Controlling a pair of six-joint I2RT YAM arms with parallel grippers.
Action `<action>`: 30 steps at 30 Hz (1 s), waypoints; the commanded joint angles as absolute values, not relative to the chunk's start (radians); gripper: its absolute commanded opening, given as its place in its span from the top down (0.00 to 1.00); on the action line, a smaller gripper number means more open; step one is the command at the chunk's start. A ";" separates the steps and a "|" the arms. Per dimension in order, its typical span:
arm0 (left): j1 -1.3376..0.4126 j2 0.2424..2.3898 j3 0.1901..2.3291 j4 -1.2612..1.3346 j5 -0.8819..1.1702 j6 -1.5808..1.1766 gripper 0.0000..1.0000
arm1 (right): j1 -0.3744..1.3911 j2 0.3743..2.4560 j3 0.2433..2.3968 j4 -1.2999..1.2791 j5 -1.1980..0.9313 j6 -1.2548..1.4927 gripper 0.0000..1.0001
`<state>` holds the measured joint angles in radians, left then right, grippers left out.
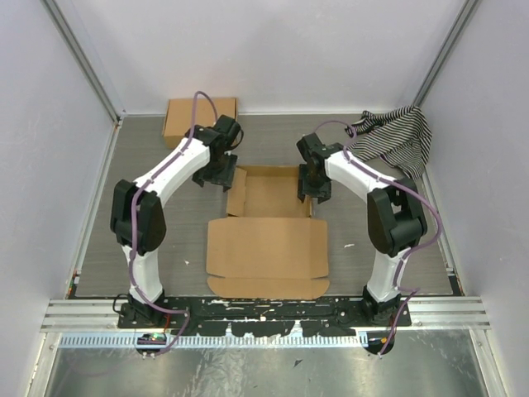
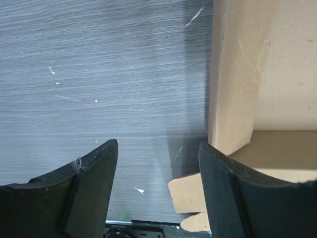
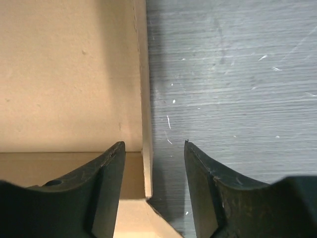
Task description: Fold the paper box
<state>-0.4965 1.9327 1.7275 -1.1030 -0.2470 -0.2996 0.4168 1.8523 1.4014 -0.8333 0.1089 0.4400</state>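
The paper box [image 1: 266, 252] is a brown cardboard sheet in the middle of the table. Its near panel lies flat and its far part [image 1: 271, 188] has raised side walls. My left gripper [image 1: 216, 175] hovers at the far part's left wall. In the left wrist view it [image 2: 157, 148] is open over bare table, with the upright wall [image 2: 233, 84] by its right finger [image 2: 225, 188] and a small tab [image 2: 190, 191] between the fingers. My right gripper [image 1: 312, 188] is at the right wall. It [image 3: 154, 146] is open, and the wall's edge [image 3: 146, 109] stands untouched between its fingers.
A small closed cardboard box [image 1: 198, 117] sits at the back left. A black-and-white striped cloth [image 1: 398, 136] lies bunched in the back right corner. Grey walls and metal rails [image 1: 83, 207] bound the grey table [image 1: 99, 248].
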 commanded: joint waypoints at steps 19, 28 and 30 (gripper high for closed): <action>-0.412 1.936 1.725 -1.011 0.081 -0.360 0.37 | 0.399 2.014 1.857 -0.607 -0.023 0.073 0.51; -0.456 1.990 1.721 -1.027 0.037 -0.365 0.37 | 0.399 1.909 1.711 -0.534 0.027 0.085 0.53; -0.460 2.011 1.715 -1.015 0.036 -0.378 0.37 | 0.399 1.897 1.695 -0.517 0.019 0.096 0.53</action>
<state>-0.4366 1.9640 1.7248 -1.0061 0.0570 -0.3553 0.4034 1.9930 1.7111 -0.6044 0.0097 0.0746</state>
